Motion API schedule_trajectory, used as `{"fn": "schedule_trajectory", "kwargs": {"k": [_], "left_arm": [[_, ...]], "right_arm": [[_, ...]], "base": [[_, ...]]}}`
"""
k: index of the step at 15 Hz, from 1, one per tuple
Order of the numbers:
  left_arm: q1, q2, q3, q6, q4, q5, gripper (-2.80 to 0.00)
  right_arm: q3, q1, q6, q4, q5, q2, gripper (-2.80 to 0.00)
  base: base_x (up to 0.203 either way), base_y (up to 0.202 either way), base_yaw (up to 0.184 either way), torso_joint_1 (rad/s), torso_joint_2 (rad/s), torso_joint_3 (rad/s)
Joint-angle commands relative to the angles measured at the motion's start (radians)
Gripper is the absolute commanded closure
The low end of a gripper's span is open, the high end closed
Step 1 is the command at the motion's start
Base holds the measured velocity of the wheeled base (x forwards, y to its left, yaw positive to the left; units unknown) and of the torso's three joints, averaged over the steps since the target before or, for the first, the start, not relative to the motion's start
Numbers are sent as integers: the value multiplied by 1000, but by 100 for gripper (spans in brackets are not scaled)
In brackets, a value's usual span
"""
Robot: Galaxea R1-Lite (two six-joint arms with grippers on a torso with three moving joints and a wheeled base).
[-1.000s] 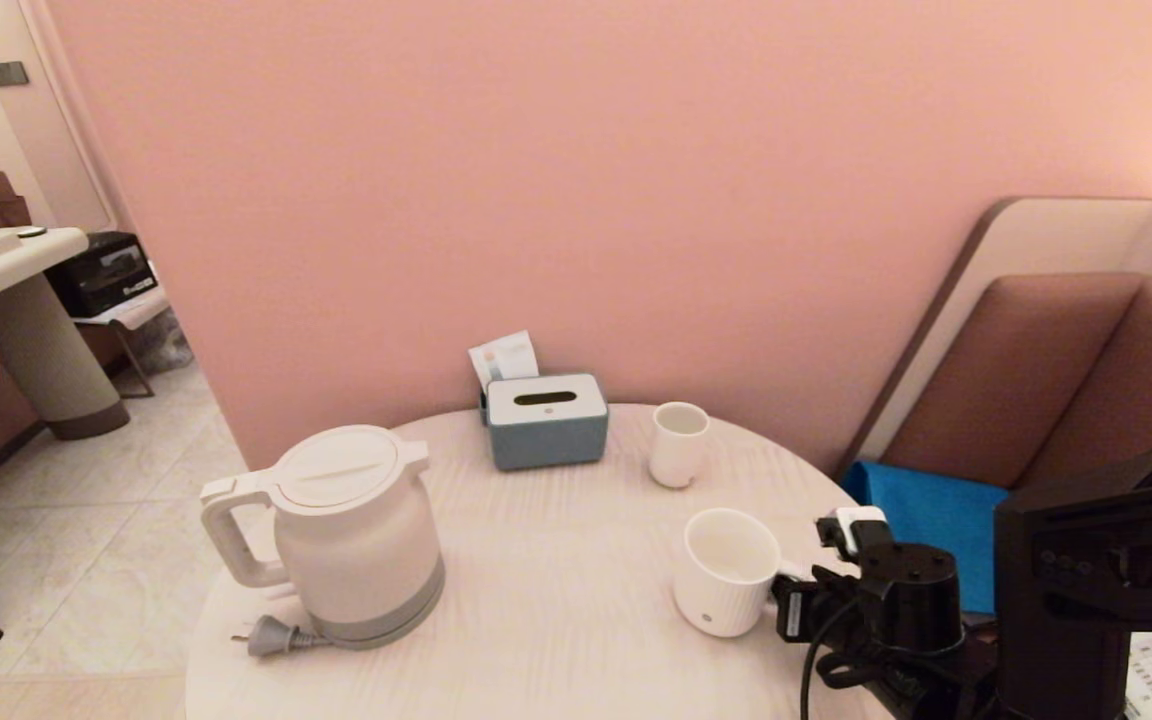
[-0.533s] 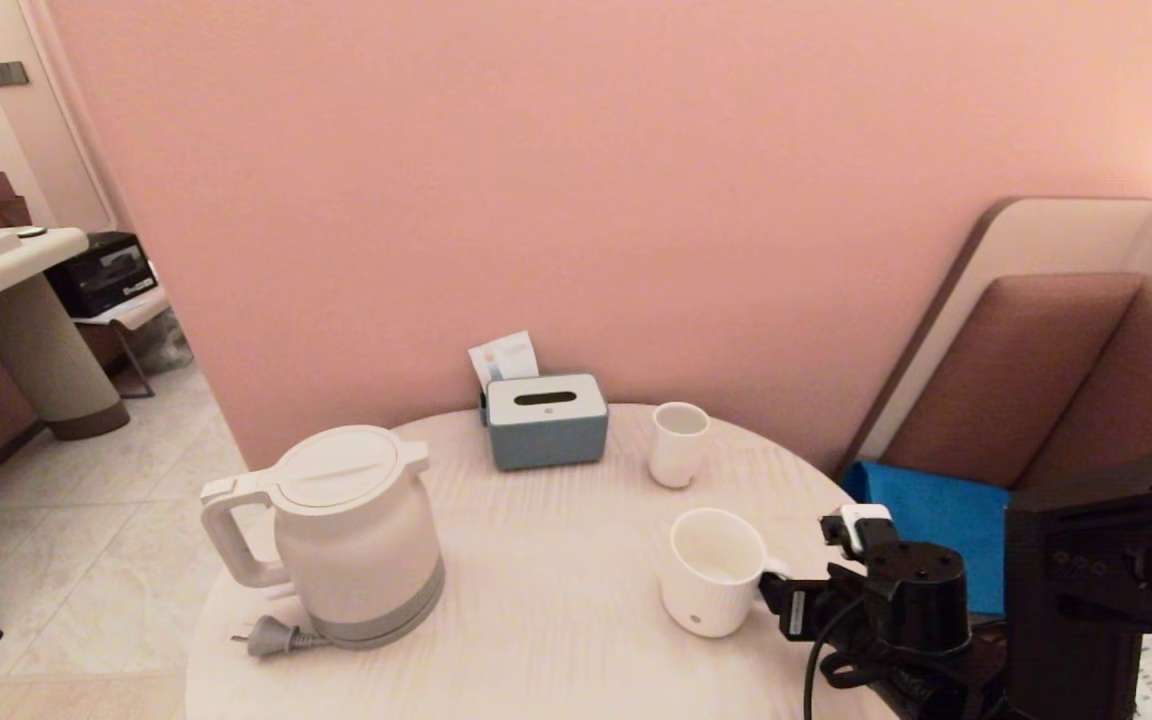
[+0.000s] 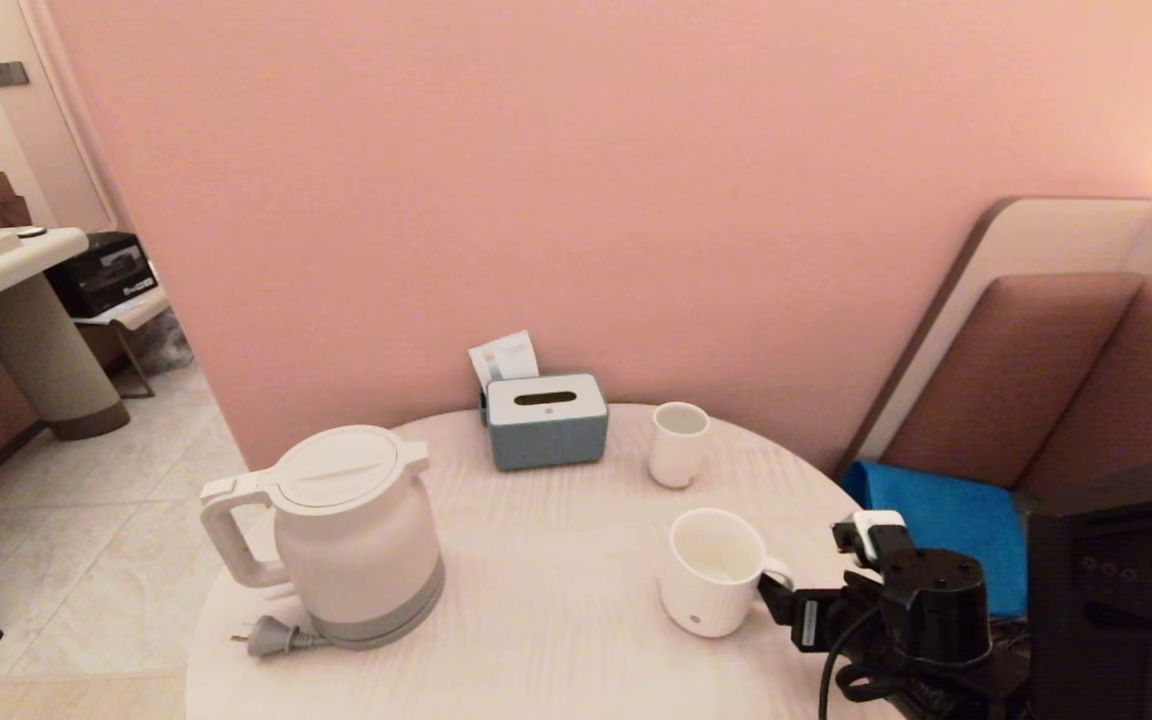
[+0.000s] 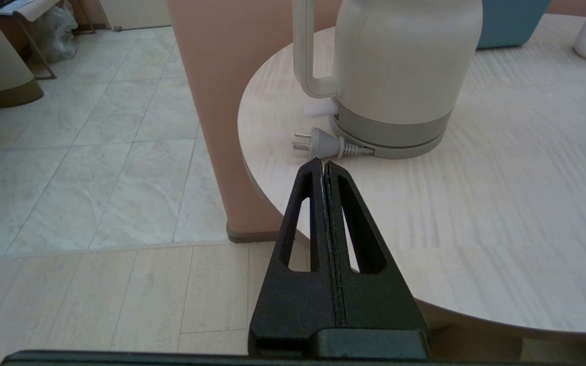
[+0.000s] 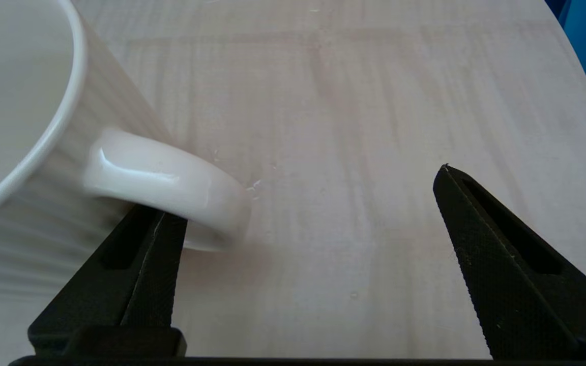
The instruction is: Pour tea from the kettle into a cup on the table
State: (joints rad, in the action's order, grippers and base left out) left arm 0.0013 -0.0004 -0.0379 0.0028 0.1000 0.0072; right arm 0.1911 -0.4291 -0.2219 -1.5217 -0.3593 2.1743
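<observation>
The white kettle (image 3: 346, 530) stands on its grey base at the left of the round pale table (image 3: 556, 640), handle toward the table's left edge. The wide ribbed white cup (image 3: 711, 570) stands at the right, handle toward my right gripper (image 3: 781, 600). In the right wrist view that gripper (image 5: 305, 193) is open wide; the cup's handle (image 5: 171, 183) covers one fingertip, and the other finger (image 5: 476, 229) stands well clear. My left gripper (image 4: 323, 163) is shut and empty, held well above the table's front-left edge, just short of the kettle (image 4: 400, 66).
A grey plug (image 3: 271, 635) on a short cord lies by the kettle's base. A small handleless white cup (image 3: 679, 442) and a blue-grey tissue box (image 3: 546, 420) stand at the back. A blue cushion (image 3: 936, 520) lies on the bench right of the table.
The cup first shifted a little to the left and now stands still. My right gripper has opened wide and drawn back to the right. The left gripper stays shut.
</observation>
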Motion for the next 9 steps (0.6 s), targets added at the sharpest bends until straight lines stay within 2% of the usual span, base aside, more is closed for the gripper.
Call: {"fn": "schedule_trajectory", "kwargs": {"k": [1, 9], "left_arm": [[0, 0, 0, 0, 1, 0, 0], [0, 0, 1, 0, 1, 0, 0]], "right_arm": [[-11, 0, -2, -48, -2, -14, -280], [-176, 0, 10, -34, 2, -203, -280]], "base": [[0, 0, 0, 0, 0, 0], [0, 0, 0, 0, 0, 0]]}}
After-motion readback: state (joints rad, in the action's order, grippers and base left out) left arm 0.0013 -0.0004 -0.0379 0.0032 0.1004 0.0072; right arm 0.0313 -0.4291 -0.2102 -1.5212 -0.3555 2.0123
